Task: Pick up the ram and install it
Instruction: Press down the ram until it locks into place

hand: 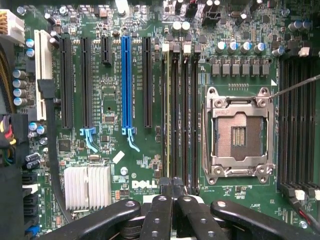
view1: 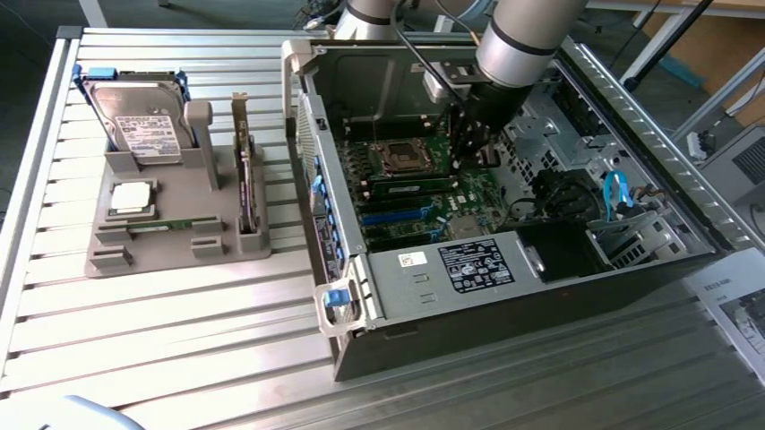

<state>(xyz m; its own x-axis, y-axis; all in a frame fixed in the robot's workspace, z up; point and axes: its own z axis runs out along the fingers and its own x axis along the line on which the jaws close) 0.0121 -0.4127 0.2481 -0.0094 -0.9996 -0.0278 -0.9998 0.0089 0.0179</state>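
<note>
A long green ram (view1: 413, 189) with dark chips stands on edge in a memory slot of the motherboard (view1: 478, 193), next to the open processor socket (view1: 400, 159). In the wrist view the ram (hand: 168, 115) shows edge-on as a thin yellowish line in one of the black slots beside the socket (hand: 240, 132). My gripper (view1: 470, 150) hangs inside the open computer case, just above the board. Its black fingers (hand: 160, 205) are pressed together, and the gripper (hand: 172, 186) is shut with nothing between them, over the end of the memory slots.
The open case (view1: 299, 98) has tall metal walls around the arm, with a power supply (view1: 472, 264) and cables (view1: 615, 193) nearby. A grey holder (view1: 156, 246) at the exterior view's left carries a hard drive (view1: 141, 121), a silver processor (view1: 129, 199), a dark expansion card (view1: 247, 184) and a thin green strip (view1: 159, 224).
</note>
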